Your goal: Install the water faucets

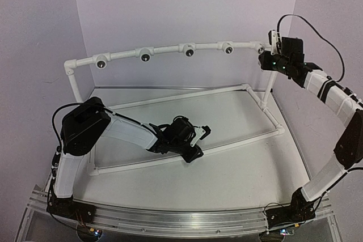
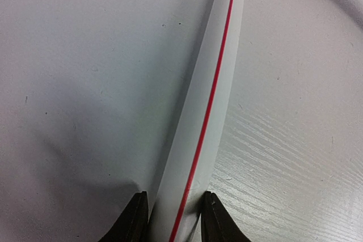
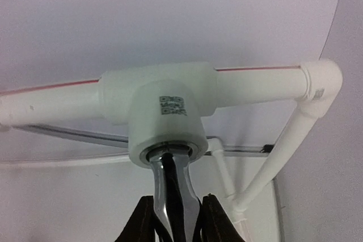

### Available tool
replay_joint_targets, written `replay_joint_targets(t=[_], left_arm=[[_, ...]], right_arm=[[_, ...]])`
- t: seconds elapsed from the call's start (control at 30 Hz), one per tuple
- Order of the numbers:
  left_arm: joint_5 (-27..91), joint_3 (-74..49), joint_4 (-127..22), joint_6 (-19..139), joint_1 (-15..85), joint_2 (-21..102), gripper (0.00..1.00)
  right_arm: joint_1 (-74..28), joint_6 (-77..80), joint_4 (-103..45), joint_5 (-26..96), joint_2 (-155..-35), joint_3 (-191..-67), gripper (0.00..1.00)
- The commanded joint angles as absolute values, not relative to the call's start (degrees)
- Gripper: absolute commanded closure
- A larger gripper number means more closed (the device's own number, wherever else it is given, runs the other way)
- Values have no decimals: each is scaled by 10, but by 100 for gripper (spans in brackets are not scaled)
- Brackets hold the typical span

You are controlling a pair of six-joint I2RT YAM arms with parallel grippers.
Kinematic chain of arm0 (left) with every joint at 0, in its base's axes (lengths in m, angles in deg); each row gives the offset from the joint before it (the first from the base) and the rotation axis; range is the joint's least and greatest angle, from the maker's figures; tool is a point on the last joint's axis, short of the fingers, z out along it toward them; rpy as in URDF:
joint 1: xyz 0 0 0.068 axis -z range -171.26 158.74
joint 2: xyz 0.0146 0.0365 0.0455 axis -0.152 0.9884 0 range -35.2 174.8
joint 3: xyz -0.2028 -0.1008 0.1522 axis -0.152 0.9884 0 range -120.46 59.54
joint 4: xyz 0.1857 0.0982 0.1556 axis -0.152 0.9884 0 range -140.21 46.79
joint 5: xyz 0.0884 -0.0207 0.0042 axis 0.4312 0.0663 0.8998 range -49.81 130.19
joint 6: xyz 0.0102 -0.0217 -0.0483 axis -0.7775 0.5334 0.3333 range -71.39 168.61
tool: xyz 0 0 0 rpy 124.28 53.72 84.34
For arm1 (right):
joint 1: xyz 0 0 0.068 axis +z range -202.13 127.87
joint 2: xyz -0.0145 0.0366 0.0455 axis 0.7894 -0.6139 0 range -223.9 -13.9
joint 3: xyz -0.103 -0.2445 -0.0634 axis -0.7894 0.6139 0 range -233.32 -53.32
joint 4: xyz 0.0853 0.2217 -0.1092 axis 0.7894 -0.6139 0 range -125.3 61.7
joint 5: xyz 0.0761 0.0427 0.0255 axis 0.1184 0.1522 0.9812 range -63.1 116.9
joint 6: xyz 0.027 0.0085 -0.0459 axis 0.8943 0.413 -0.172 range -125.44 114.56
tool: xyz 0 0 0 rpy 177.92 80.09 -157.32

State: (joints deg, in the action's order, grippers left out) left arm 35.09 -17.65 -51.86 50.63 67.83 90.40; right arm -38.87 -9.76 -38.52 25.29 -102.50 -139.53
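A white pipe frame stands on the table, its top rail point(image 1: 170, 49) carrying several round white fittings with dark holes. My right gripper point(image 1: 266, 55) is at the rail's right end. In the right wrist view it point(image 3: 174, 219) is shut on a shiny silver faucet point(image 3: 173, 188) whose end sits in the mouth of a white tee fitting point(image 3: 164, 123). My left gripper point(image 1: 193, 154) is low on the front base pipe point(image 1: 238, 143). In the left wrist view its fingers point(image 2: 136, 219) close on that white pipe with a red stripe point(image 2: 210, 106).
The frame's base pipes point(image 1: 170, 97) run across the table in a long wedge, with an upright post point(image 1: 74, 86) at the left and another point(image 1: 271, 89) at the right. Lilac walls enclose the back and sides. A metal rail point(image 1: 170, 219) lines the near edge.
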Motion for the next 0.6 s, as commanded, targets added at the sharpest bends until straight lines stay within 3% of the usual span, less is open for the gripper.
replay_joint_targets(t=[0.0,0.13,0.2,0.27,0.37,0.47,0.5,0.57], left_arm=[[355,-113,-246,561,681,1000,100],[355,-113,-247,561,681,1000,100],[355,-112,-248,563,681,999,100],[356,-111,-250,563,681,998,100],[357,-110,-250,563,681,997,100],[358,-110,-250,563,681,996,100],[358,-110,-250,564,682,996,100],[357,-109,-250,566,682,996,100]], right_arm=[[-396,302,-346,388,-1010,-1389,100],[-444,677,-173,518,-1006,-1273,100],[-448,924,62,544,-1020,-1166,100],[-447,1072,235,544,-1061,-1140,100],[-446,1185,381,508,-1115,-1165,100],[-447,1203,429,448,-1118,-1168,100],[-447,1200,434,438,-1115,-1167,94],[-456,1145,435,448,-1095,-1167,64]])
